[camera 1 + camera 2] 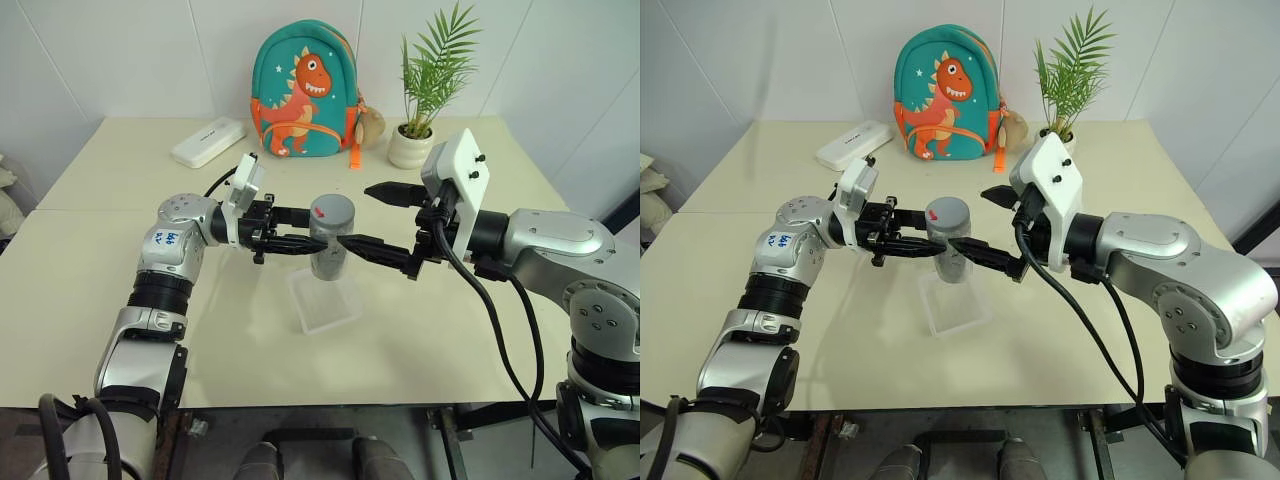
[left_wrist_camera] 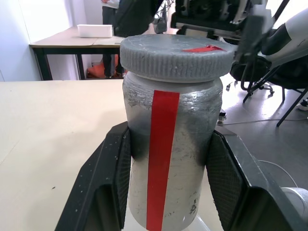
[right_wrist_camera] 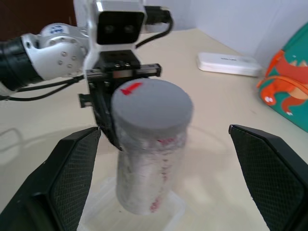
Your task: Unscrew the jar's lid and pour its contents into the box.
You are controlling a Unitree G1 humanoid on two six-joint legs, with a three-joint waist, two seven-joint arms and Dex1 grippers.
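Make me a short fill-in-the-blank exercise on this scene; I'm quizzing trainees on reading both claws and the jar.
1. The left claw is shut on the ____.
2. The lid is still ____ the jar.
3. The right claw stands ____, one finger on either side of the jar, not gripping.
4. The jar is held above the ____, a clear tray on the table.

Missing words: jar; on; open; box

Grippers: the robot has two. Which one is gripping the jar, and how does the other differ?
The left gripper is shut on the jar. The right gripper is open, its fingers spread either side of the lid without touching it.
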